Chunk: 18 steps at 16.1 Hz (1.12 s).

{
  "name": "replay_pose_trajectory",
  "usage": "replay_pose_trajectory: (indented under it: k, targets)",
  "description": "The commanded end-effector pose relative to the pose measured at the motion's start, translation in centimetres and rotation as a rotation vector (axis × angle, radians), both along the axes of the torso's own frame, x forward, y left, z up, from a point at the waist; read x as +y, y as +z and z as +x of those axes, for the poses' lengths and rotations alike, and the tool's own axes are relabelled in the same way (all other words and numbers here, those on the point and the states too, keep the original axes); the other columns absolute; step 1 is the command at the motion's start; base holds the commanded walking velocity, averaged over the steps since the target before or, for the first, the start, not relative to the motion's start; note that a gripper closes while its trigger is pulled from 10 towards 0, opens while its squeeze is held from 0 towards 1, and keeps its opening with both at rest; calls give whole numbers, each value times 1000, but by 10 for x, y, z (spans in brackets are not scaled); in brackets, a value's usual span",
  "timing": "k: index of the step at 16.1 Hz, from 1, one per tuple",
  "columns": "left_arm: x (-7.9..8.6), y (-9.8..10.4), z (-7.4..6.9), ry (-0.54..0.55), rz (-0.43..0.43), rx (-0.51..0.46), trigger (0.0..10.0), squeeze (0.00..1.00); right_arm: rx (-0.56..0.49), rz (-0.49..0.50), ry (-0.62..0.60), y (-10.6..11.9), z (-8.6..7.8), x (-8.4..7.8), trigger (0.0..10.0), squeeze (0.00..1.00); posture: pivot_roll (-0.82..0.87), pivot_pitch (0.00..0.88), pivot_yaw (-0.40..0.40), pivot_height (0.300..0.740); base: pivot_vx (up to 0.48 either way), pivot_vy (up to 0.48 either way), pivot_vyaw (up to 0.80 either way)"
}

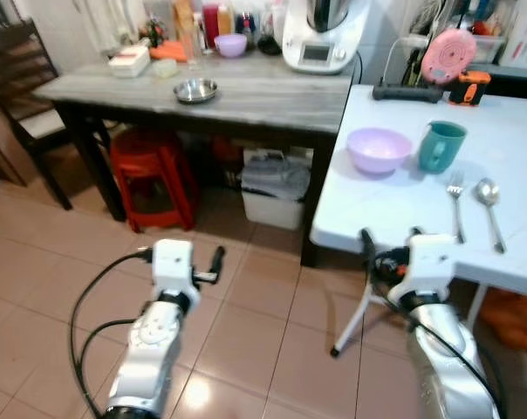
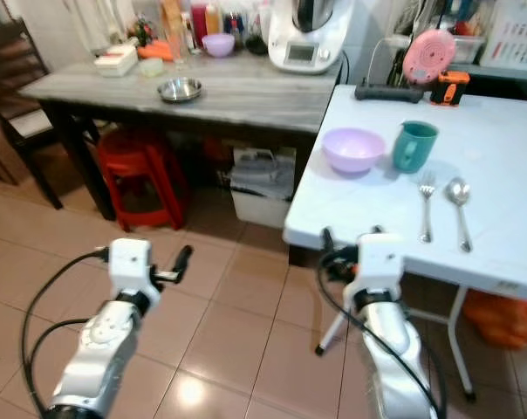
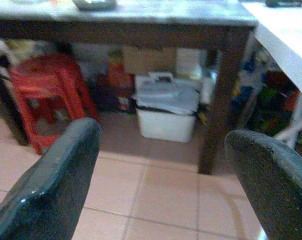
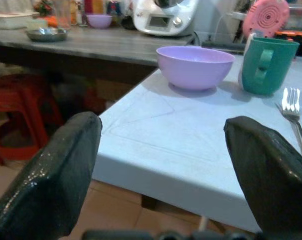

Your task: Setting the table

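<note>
Both claws wide open, empty. Raise right claw (image 1: 390, 247) above desk (image 1: 386, 209) edge, approach bowl (image 1: 379, 150) level, slowly.

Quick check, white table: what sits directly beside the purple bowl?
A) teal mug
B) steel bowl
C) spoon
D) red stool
A: the teal mug stands right next to the purple bowl on the white table, with the fork and spoon lying nearer the robot.
</note>
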<state>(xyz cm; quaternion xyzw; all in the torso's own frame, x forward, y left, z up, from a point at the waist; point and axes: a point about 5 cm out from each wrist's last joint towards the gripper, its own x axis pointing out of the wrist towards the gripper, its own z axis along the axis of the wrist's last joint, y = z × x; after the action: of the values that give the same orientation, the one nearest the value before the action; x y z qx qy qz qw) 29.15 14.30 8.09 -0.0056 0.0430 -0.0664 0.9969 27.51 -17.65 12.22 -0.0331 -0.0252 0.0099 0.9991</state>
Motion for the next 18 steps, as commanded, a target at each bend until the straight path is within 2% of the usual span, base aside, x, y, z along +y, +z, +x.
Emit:
replay_pose_trajectory:
  k: [1, 5, 8, 12, 18]
  targets:
    - [-2, 5, 1, -23, -12, -22, 10000, 0, -22, -7, -15, 6, 1, -4, 10000, 0, -85, 23, 64, 740, 0, 0, 0]
    - [-6, 10, 0, -68, -68, -46, 10000, 0, -24, -6, -16, 7, 2, -4, 10000, 0, -89, 17, 62, 740, 0, 0, 0]
    - [-9, 10, 0, -87, -84, -46, 10000, 0, -26, -6, -9, 8, 3, -3, 10000, 0, -89, 12, 60, 740, 256, 0, -481]
    - [-10, 11, 0, -96, -93, -49, 10000, 0, -31, -9, -12, 9, 3, -4, 10000, 0, -90, 10, 58, 740, 285, 0, 0]
    - [-2, 13, -3, -86, -90, -53, 10000, 0, -45, -6, -33, 12, -11, -6, 10000, 0, -94, 19, 60, 740, 316, 0, 0]
